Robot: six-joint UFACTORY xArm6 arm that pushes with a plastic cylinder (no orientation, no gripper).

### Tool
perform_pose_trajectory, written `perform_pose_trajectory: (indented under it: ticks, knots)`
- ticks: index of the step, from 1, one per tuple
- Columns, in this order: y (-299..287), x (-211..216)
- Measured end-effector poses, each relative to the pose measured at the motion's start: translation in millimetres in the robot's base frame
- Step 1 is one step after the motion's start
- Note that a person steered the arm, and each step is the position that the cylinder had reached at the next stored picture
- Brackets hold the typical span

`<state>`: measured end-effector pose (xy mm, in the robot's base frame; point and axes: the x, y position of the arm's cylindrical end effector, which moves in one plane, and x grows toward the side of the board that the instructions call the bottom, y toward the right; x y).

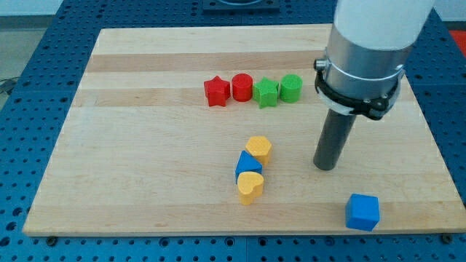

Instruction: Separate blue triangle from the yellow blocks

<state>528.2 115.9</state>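
Observation:
The blue triangle [247, 164] lies near the board's lower middle, wedged between two yellow blocks. A yellow hexagon-like block [259, 148] touches it above and to the right. A yellow heart [250, 186] touches it below. My tip [325, 167] rests on the board to the right of this cluster, about a block's width or more from the yellow hexagon-like block, touching nothing.
A row of blocks sits near the view's top middle: a red star [216, 92], a red cylinder [242, 87], a green star [266, 92], a green cylinder [290, 87]. A blue cube [362, 212] lies at the lower right near the board's [145, 145] bottom edge.

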Motion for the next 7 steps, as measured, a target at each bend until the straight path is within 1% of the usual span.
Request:
perform_pose_trajectory:
  ticks: [1, 2, 4, 5, 6, 7]
  knots:
    - [-22, -4]
    - [-42, -34]
    - [-73, -75]
    - [-104, -64]
    - [-147, -37]
    - [-186, 1]
